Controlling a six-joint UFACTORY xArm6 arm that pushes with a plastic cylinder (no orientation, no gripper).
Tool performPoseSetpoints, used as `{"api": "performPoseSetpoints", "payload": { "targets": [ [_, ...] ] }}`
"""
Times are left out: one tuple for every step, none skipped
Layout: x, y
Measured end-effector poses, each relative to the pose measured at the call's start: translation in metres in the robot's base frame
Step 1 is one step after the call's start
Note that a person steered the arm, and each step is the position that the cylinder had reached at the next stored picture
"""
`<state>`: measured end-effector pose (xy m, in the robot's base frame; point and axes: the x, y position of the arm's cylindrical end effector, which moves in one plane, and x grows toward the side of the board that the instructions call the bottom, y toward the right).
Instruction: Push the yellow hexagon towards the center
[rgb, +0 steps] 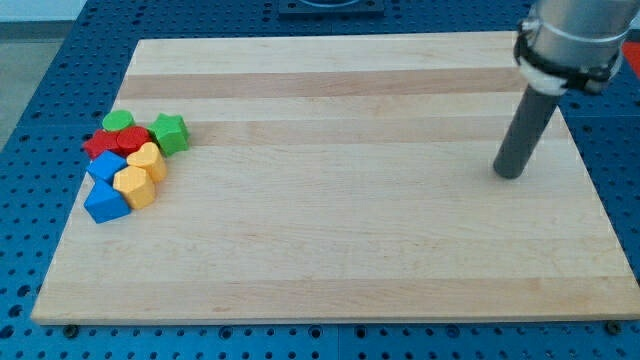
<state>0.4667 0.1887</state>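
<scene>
The yellow hexagon (134, 186) sits at the view's left side of the wooden bench (340, 220), well away from the middle, as the lower member of a tight cluster of small blocks. Just above it and touching it lies a second yellow block (148, 160), whose shape is rounded and hard to make out. To the left of the hexagon, pressed against it, is a blue block (105, 202) at the cluster's bottom corner, and another blue block (103, 167) lies just above that one. Further up are two red blocks, one (99, 144) at the left and one (131, 140) beside it, their shapes unclear. A green round block (118, 122) tops the cluster, and a green star (170, 133) sits at the upper right edge of the group, touching the upper yellow block. My tip (510, 174) rests on the bench far over at the view's right, well apart from every block, with the dark rod rising up and to the right. There is no pincer on this arm, so no pincer state can be told.
</scene>
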Motion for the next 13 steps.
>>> {"api": "performPoseSetpoints", "payload": {
  "targets": [
    [0.018, -0.066],
    [0.050, -0.141],
    [0.086, -0.227],
    [0.095, -0.308],
    [0.083, -0.359],
    [0.081, -0.428],
    [0.080, -0.491],
    [0.078, -0.494],
    [0.056, -0.494],
    [0.051, -0.494],
    [0.048, -0.492],
    [0.037, -0.485],
    [0.020, -0.470]
  ]
}}
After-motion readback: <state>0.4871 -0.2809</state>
